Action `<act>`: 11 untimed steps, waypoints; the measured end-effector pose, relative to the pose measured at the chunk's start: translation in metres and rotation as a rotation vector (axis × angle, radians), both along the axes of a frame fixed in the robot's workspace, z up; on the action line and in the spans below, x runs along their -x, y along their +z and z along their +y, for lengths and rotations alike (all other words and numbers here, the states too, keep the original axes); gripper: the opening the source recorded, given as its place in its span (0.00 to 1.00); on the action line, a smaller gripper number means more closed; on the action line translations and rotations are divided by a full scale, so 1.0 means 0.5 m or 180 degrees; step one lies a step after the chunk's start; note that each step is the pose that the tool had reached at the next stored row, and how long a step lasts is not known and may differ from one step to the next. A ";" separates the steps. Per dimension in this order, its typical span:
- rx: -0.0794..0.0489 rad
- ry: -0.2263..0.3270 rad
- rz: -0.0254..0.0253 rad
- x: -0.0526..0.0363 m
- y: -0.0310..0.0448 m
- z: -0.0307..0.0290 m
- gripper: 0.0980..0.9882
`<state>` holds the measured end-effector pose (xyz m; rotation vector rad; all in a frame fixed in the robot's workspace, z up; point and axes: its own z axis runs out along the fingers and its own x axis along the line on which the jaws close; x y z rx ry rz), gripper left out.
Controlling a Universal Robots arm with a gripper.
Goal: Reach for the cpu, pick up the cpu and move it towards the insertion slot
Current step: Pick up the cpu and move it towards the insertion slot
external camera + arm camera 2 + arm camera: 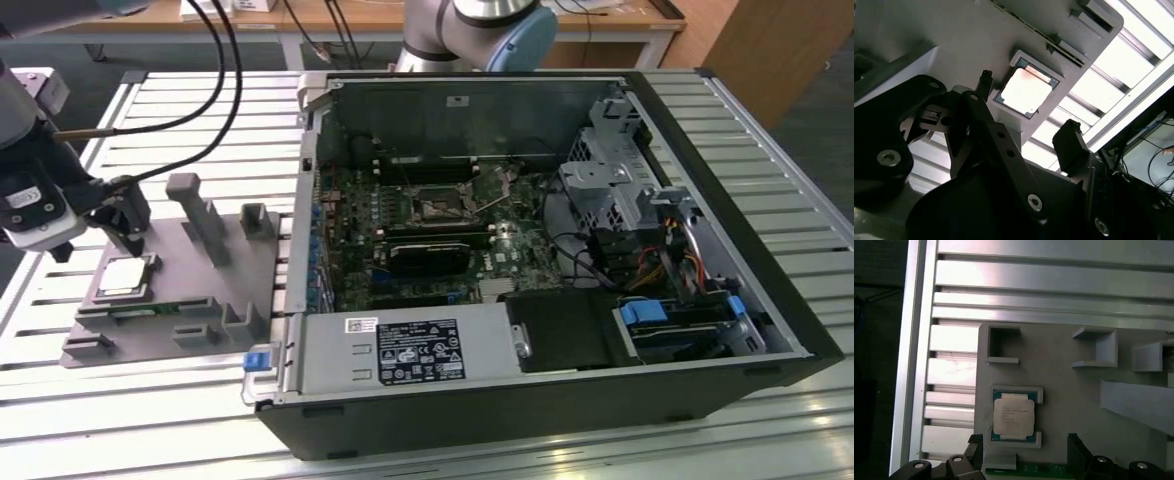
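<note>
The cpu [123,277], a small square chip with a shiny silver top, lies in a recess of the grey fixture plate [94,345] at the exterior view's left. My gripper [120,225] hangs just above and behind it, open and holding nothing. In both wrist views the cpu [1026,91] [1013,415] lies flat between the two black fingers [1070,142] [1074,447], which stand apart from it on either side. The insertion slot [437,205], a square black socket with a metal frame, sits on the motherboard inside the open computer case.
Grey upright blocks [200,215] rise from the fixture plate beside the cpu. A green memory stick [140,308] lies along the plate's front. The case wall [310,200] stands between plate and motherboard. A black card [427,255] sits below the socket. Slatted aluminium table [174,400] underneath.
</note>
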<state>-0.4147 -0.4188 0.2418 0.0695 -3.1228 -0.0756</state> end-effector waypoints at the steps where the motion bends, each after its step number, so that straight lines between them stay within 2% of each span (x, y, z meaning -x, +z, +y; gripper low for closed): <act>1: -0.0001 0.0002 0.0000 0.001 -0.004 0.000 0.74; 11: -0.0004 0.0002 0.0000 0.003 -0.039 0.000 0.74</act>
